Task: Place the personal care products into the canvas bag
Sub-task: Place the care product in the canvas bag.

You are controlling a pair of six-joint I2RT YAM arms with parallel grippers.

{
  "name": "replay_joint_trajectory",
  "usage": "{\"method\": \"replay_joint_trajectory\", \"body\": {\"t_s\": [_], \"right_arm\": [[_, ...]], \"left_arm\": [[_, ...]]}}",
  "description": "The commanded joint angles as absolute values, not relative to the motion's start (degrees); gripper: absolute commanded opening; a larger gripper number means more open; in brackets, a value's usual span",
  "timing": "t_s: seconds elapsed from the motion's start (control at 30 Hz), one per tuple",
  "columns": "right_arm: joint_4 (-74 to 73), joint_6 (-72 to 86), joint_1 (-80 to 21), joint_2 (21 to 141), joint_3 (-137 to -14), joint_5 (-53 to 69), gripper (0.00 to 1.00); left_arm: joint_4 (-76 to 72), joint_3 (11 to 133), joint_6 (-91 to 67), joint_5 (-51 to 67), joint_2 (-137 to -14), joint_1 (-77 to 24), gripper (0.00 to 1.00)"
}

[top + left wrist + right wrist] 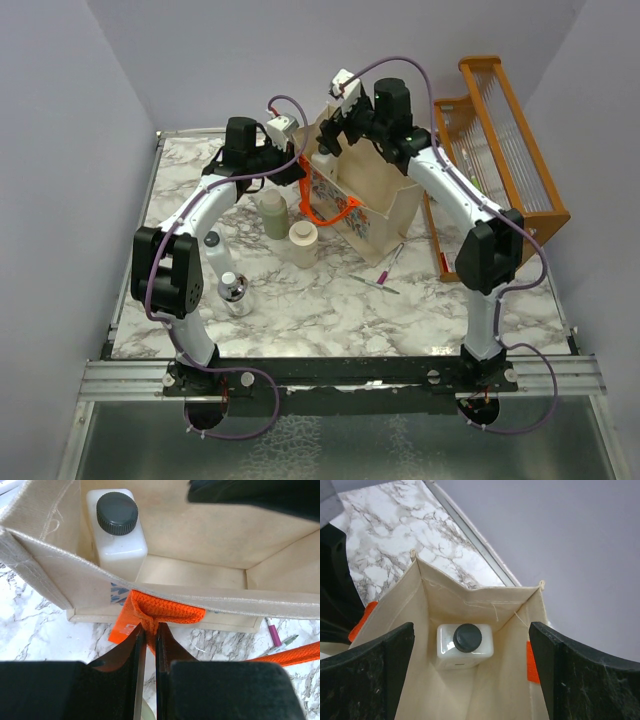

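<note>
Left of the canvas bag point(388, 205), farthest out: short clear bottle point(235, 294). A second bottle point(213, 246), possibly white, was beside the left arm. Nearer the bag stood the olive-green bottle point(273, 214) and the beige bottle point(303, 243), both upright. Left gripper point(150, 626) was pinched on the bag's orange handle point(170, 612). One white bottle point(465, 645) stood in a corner inside the bag. Right gripper point(471, 630) hung over the bag's mouth, jaws wide, holding nothing.

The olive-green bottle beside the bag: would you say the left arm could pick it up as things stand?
Probably not yet: the left gripper is shut on the canvas bag's orange handle and must let go first. The olive-green bottle itself stands uncovered near that arm, the beige bottle close beside it.
</note>
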State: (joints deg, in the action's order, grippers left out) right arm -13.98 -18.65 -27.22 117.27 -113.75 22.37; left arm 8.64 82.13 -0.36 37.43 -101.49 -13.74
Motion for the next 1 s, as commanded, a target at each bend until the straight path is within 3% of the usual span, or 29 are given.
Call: {"method": "replay_joint_trajectory", "body": {"t_s": [0.0, 0.1, 0.3, 0.4, 0.67, 0.97], "right_arm": [[-12.1, -20.3, -26.4, 112.0, -110.8, 19.8, 0.97], [-12.6, -19.8, -25.9, 108.5, -108.2, 20.4, 0.97], [-16.0, -20.0, -25.8, 98.5, -100.5, 28.2, 0.97], [-18.0, -20.4, -25.8, 93.9, -96.9, 33.0, 0.97], [-27.5, -24.1, -27.1, 90.1, -96.0, 44.0, 0.96], [-33.4, -32.0, -37.4, 93.4, -95.3, 38.1, 0.94]], "left_arm": [[7.5, 83.0, -0.7, 36.0, -101.2, -13.9, 0.06], [7.3, 83.2, -0.7, 36.0, -100.9, -13.9, 0.10], [7.5, 83.6, -1.0, 36.9, -100.2, -13.9, 0.33], [8.5, 84.3, -1.0, 37.7, -99.6, -13.9, 0.52], [14.0, 86.3, 4.1, 38.0, -95.4, -13.9, 0.89], [16.9, 84.4, 9.8, 19.7, -85.9, -12.9, 0.99]]}}
